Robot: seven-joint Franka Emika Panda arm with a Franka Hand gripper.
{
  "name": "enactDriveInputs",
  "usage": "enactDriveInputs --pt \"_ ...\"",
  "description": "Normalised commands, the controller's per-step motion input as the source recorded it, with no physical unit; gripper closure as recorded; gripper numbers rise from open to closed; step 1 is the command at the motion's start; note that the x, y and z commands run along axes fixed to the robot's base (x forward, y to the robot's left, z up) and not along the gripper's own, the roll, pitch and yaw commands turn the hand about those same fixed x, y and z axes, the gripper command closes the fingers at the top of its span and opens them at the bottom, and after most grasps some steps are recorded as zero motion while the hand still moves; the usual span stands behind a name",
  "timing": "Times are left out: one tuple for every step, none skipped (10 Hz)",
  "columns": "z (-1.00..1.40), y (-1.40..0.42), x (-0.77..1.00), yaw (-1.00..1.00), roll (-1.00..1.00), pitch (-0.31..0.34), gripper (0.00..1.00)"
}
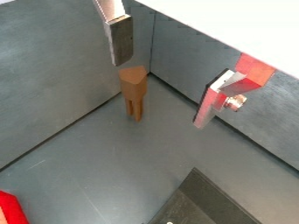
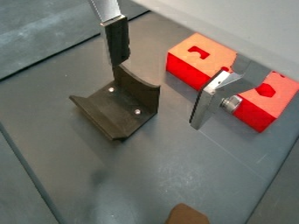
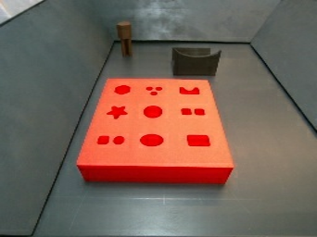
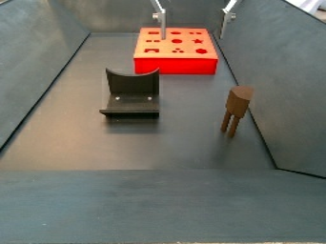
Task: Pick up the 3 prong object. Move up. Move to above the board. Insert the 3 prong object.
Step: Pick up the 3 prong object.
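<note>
The slim brown three-pronged peg (image 4: 237, 107) stood upright on the grey floor (image 4: 152, 143), well apart from the flat bright red board (image 3: 154, 127) and the dark L-shaped fixture (image 4: 130, 92), while the silver-fingered hand (image 1: 170, 74) hung above, spread open and empty.

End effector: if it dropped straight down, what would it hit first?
Probably bare floor between the fixture and the 3 prong object; the open end effector hangs high above, so depth is unclear.
</note>
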Motion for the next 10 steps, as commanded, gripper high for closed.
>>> enactDriveInputs --pt "-0.01 0.0 -0.4 -0.39 0.07 0.0 0.0" --pt "-0.07 0.21 -0.64 -0.59 0.0 -0.024 0.0" --pt "-0.07 0.2 -0.69 -0.58 0.0 -0.057 0.0" --pt "-0.06 0.29 -0.74 -0.49 0.0 -0.066 0.0" --pt "-0.13 0.41 -0.72 -0.39 0.0 -0.07 0.0" --pt "-0.44 0.55 -0.24 -0.37 0.0 -0.104 0.0" --pt "-0.63 0.51 -0.03 -0.36 0.01 -0.091 0.0" --pt "-0.89 0.32 0.0 -0.34 0.14 -0.056 0.0" --pt "-0.86 0.21 0.0 -0.32 0.17 -0.063 0.0" --pt "-0.82 0.08 -0.11 -0.28 0.22 -0.05 0.0"
